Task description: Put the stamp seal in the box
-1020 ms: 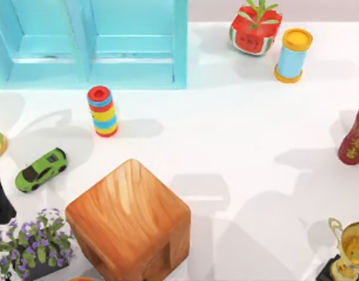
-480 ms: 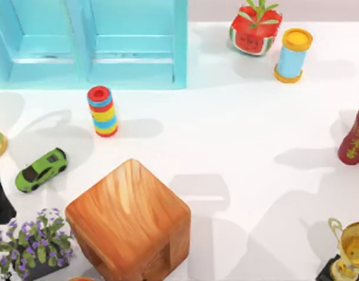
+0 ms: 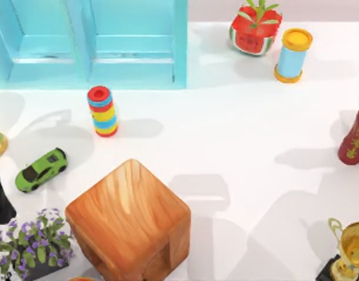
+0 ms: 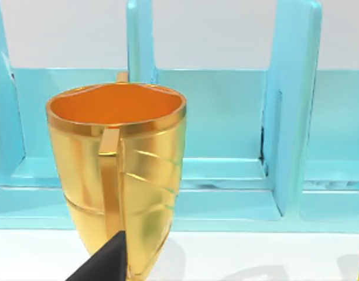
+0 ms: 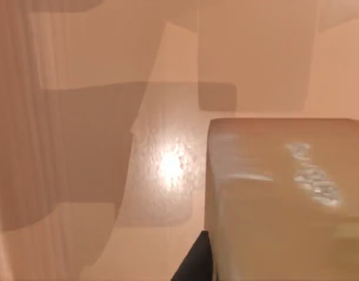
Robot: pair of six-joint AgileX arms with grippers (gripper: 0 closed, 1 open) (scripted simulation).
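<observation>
1. The stamp seal [image 5: 284, 199] is very near the right wrist camera. It is a tan block with whitish marks on one face, over a glossy brown surface with a grained wall behind.
2. A dark part of the right gripper [image 5: 194, 268] is touching the block's lower edge. I cannot tell if its jaws are apart or clamped on the block.
3. I cannot tell what this brown surface belongs to, or if the seal is near its goal.
4. The left gripper [image 4: 106, 263] is parked at the worktop's left edge, facing a gold cup [image 4: 118, 175]; its jaws I cannot tell.
5. Farthest back is the blue shelf [image 3: 132, 64].
</observation>
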